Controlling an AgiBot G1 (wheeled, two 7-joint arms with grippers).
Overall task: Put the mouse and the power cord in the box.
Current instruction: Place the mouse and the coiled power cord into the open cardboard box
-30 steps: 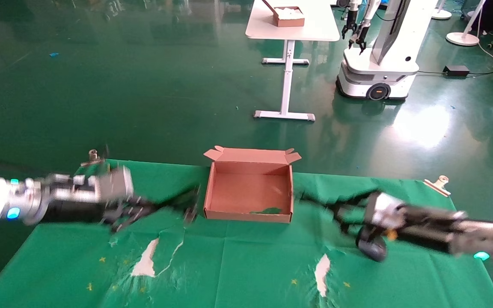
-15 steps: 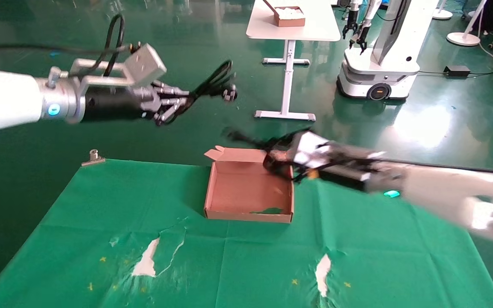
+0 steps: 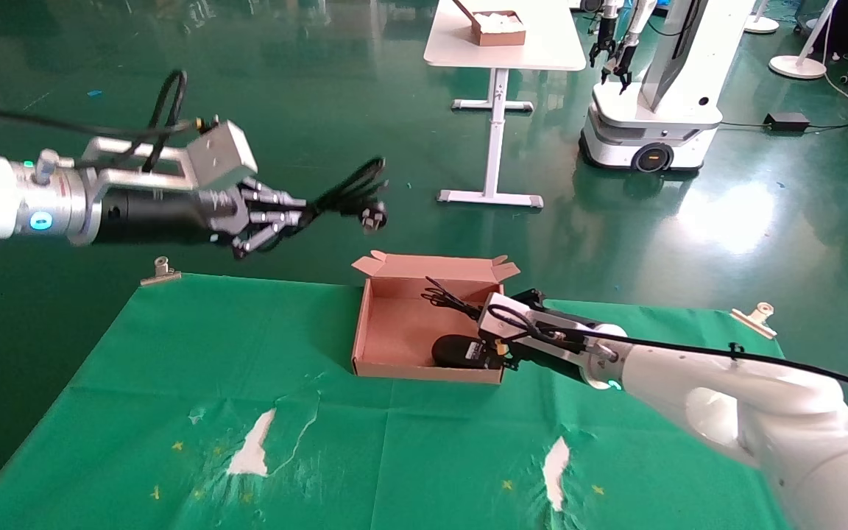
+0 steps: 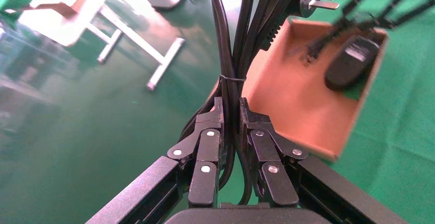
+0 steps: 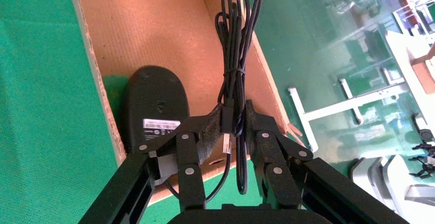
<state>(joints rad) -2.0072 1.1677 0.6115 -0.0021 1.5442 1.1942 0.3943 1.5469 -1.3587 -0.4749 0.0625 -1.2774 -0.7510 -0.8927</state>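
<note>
The brown cardboard box (image 3: 402,324) stands open at the far middle of the green cloth. Inside its front right corner lies the black mouse (image 3: 457,352), label patch up (image 5: 154,106). My right gripper (image 3: 484,335) is at that corner, shut on the mouse's bundled thin cable (image 5: 236,39), which sticks up over the box (image 5: 154,34). My left gripper (image 3: 277,217) is high in the air, left of and above the box, shut on the looped power cord (image 3: 347,193). Its plug (image 3: 375,217) hangs at the far end. In the left wrist view the cord (image 4: 231,39) runs between the shut jaws (image 4: 231,106), with the box (image 4: 302,101) below.
The green cloth (image 3: 424,456) has white tears at the front left (image 3: 251,449) and front right (image 3: 555,467). Metal clips (image 3: 161,271) (image 3: 755,316) hold its far corners. Beyond stand a white table (image 3: 501,44) with a small brown box (image 3: 497,28), and another robot (image 3: 652,110).
My right arm swung from the table's right to the box and came down; the mouse now lies inside. My left arm lifted the power cord off the cloth, then dropped slightly.
</note>
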